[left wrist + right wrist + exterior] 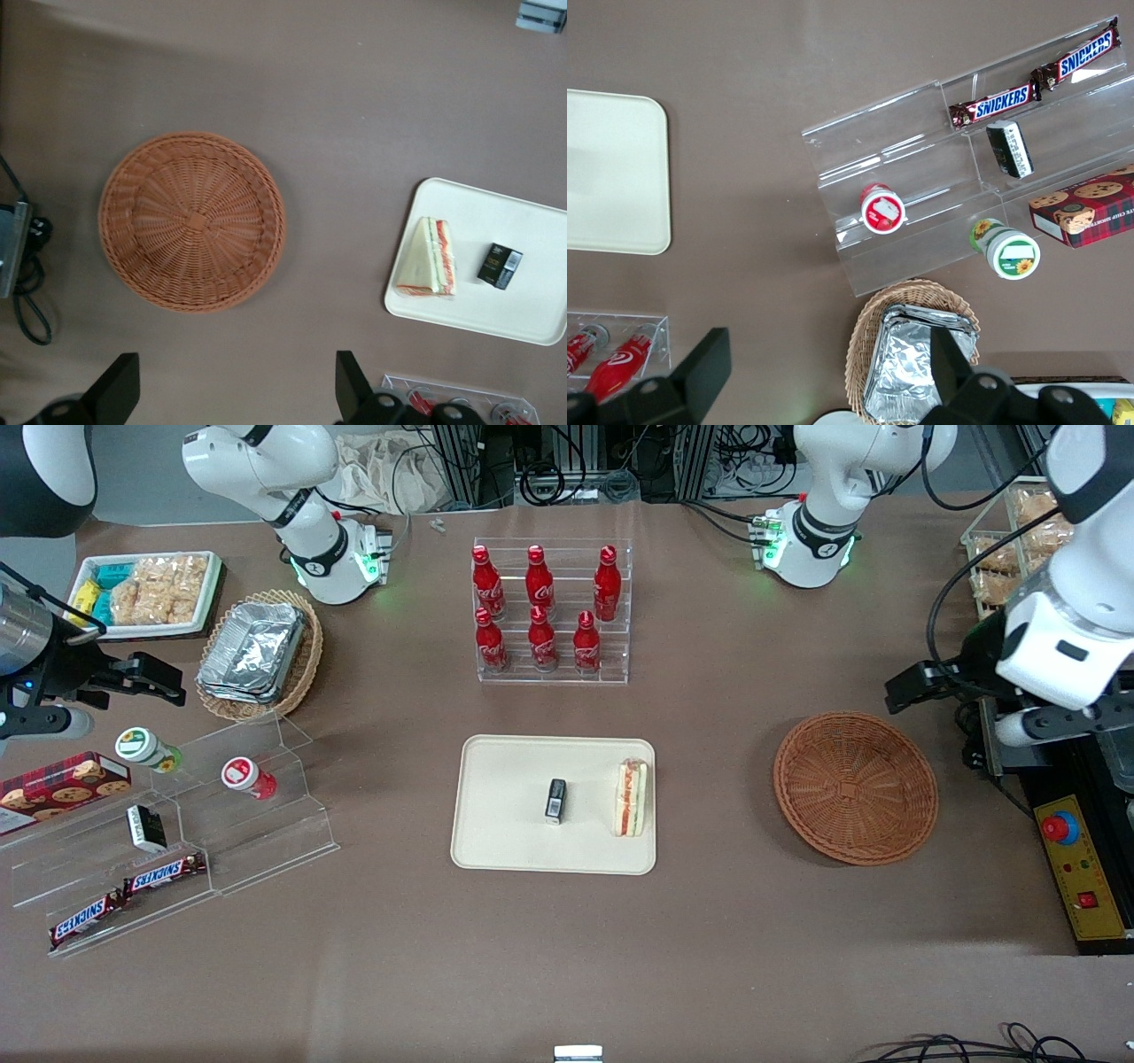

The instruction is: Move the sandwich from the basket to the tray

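The sandwich (631,797) (430,258) lies on its side on the cream tray (505,841) (496,310), at the tray's edge toward the working arm. A small black object (555,800) (500,266) rests near the tray's middle. The round reddish-brown basket (855,786) (191,233) sits empty beside the tray, toward the working arm's end of the table. My left gripper (899,691) (235,390) hangs open well above the table by the basket's rim, a little farther from the front camera than the basket. Nothing is between its fingers (120,382).
An acrylic rack of red cola bottles (549,611) stands farther from the front camera than the tray. Toward the parked arm's end are a tan basket of foil containers (257,651), a white snack tray (151,593) and a stepped acrylic shelf (177,841). A control box (1072,859) lies near the round basket.
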Robot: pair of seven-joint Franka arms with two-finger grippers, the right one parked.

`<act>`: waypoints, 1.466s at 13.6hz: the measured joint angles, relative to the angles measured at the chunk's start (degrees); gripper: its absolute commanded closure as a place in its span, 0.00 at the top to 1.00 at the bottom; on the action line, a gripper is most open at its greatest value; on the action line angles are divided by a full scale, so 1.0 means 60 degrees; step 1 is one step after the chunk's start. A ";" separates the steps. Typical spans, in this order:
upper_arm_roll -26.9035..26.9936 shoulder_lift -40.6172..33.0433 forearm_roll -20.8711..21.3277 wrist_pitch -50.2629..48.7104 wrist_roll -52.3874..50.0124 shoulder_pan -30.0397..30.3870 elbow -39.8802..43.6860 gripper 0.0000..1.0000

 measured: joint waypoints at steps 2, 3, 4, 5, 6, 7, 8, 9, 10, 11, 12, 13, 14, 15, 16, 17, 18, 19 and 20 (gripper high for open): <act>-0.0527 -0.0035 0.0000 -0.0025 0.0083 0.0666 -0.0001 0.99; -0.0997 -0.0062 0.0000 -0.0041 0.0090 0.1102 -0.0001 0.99; -0.1543 -0.0107 0.0000 -0.0090 0.0090 0.1569 -0.0001 0.99; -0.1971 -0.0172 0.0001 -0.0151 0.0120 0.1935 -0.0021 0.99; -0.2226 -0.0257 0.0000 -0.0197 0.0259 0.2180 -0.0075 0.99; -0.2341 -0.0347 0.0000 -0.0237 0.0450 0.2351 -0.0146 0.99; -0.2378 -0.0433 -0.0001 -0.0281 0.0583 0.2486 -0.0213 0.99; -0.2415 -0.0489 -0.0004 -0.0310 0.0679 0.2613 -0.0256 0.99; -0.2521 -0.0517 -0.0004 -0.0325 0.0745 0.2770 -0.0268 0.99; -0.2669 -0.0530 -0.0005 -0.0338 0.0776 0.2915 -0.0268 0.99; -0.2763 -0.0534 -0.0005 -0.0347 0.0785 0.2984 -0.0268 0.99; -0.2817 -0.0533 -0.0005 -0.0364 0.0786 0.3002 -0.0269 0.99; -0.2846 -0.0533 -0.0005 -0.0386 0.0787 0.3005 -0.0271 0.99; -0.2856 -0.0533 -0.0005 -0.0410 0.0787 0.3007 -0.0271 0.99; -0.2857 -0.0534 -0.0005 -0.0427 0.0791 0.3009 -0.0272 0.99; -0.2863 -0.0533 -0.0005 -0.0432 0.0792 0.3009 -0.0272 0.99; -0.2874 -0.0533 -0.0005 -0.0436 0.0792 0.3008 -0.0272 0.99; -0.2881 -0.0533 -0.0005 -0.0441 0.0792 0.3008 -0.0272 0.99; -0.2886 -0.0533 -0.0005 -0.0442 0.0792 0.3008 -0.0272 0.99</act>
